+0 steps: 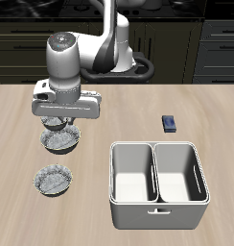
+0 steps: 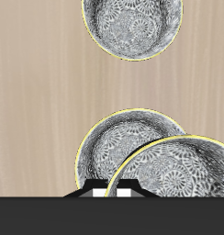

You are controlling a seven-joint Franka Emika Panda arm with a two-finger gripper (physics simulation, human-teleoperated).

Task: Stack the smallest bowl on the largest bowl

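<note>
My gripper (image 1: 59,117) is shut on the rim of the smallest bowl (image 1: 58,124), a grey-silver mottled bowl, and holds it a little above the table. In the wrist view the gripper (image 2: 112,192) shows only its fingertips, and the held bowl (image 2: 178,174) looms close and overlaps the bowl beneath. That bowl is the largest bowl (image 1: 62,142), wide and shallow, just in front of the gripper on the table; it also shows in the wrist view (image 2: 114,147). The held bowl hangs over its back edge.
A slightly smaller look-alike bowl (image 1: 54,180) sits nearer the table's front edge, also in the wrist view (image 2: 132,26). A white two-compartment bin (image 1: 157,204) stands beside the bowls. A small dark blue block (image 1: 170,122) lies behind the bin.
</note>
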